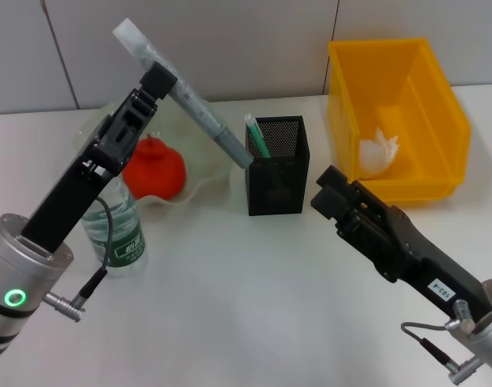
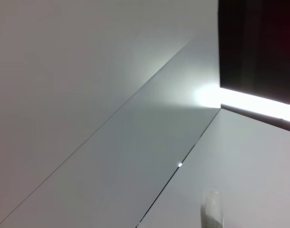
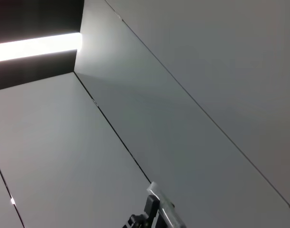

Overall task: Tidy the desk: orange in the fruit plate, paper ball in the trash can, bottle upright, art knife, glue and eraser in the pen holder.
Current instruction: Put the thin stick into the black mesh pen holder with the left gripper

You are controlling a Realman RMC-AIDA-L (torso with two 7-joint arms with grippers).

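My left gripper (image 1: 160,81) is shut on a long grey bar-shaped tool (image 1: 199,109). It holds the tool slanted, with the lower end at the near-left rim of the black mesh pen holder (image 1: 277,177). The tool's upper tip shows in the left wrist view (image 2: 211,209). A green stick (image 1: 256,135) stands in the holder. The orange (image 1: 153,169) lies in the pale green fruit plate (image 1: 207,179). The bottle (image 1: 117,230) stands upright beside my left arm, its cap hidden. The paper ball (image 1: 379,151) lies in the yellow trash can (image 1: 439,101). My right gripper (image 1: 328,189) hovers right of the holder. The eraser is not in view.
The wall rises just behind the plate, holder and bin. Both wrist views show mostly wall and ceiling panels. Bare white desk lies in front of the holder, between my two arms.
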